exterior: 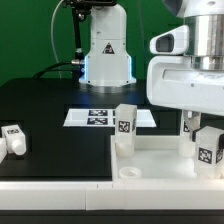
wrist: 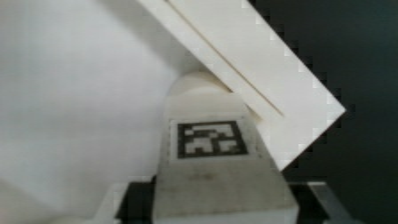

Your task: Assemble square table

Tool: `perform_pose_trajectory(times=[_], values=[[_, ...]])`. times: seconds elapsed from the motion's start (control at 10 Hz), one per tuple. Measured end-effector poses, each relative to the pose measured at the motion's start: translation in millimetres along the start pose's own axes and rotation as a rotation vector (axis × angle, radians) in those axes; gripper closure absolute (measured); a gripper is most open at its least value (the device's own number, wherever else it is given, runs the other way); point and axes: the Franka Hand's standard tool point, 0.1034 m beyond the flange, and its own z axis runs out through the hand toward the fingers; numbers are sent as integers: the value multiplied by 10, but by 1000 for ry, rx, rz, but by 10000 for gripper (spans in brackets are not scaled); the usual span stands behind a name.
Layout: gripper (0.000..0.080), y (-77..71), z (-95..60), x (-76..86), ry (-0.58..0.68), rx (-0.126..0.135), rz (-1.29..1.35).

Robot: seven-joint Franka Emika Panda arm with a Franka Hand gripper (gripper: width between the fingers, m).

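The white square table top [exterior: 160,160] lies at the front right, with a round corner hole [exterior: 128,172] showing. One tagged white leg [exterior: 125,124] stands upright at its far left corner. My gripper [exterior: 198,128] is over the top's right side, shut on another tagged leg [exterior: 208,150]. In the wrist view this leg [wrist: 210,140] sits between my dark fingers [wrist: 146,200], standing on the top's inner face [wrist: 80,110] close to its raised rim [wrist: 240,65]. A third leg [exterior: 13,138] lies on the black table at the exterior view's left.
The marker board [exterior: 100,117] lies flat behind the table top, in front of the robot base [exterior: 107,55]. A long white bar [exterior: 55,185] runs along the front edge of the black table.
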Motion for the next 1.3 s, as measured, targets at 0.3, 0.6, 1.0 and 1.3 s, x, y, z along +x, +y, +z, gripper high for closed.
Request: perform_pose_trajectory(times=[0.3, 0.6, 1.0, 1.3], values=[[511, 12, 4, -31, -46, -3, 429], [511, 5, 6, -48, -48, -6, 609], [510, -13, 8, -37, -80, 8, 1097], [474, 13, 12, -23, -72, 6, 1092]])
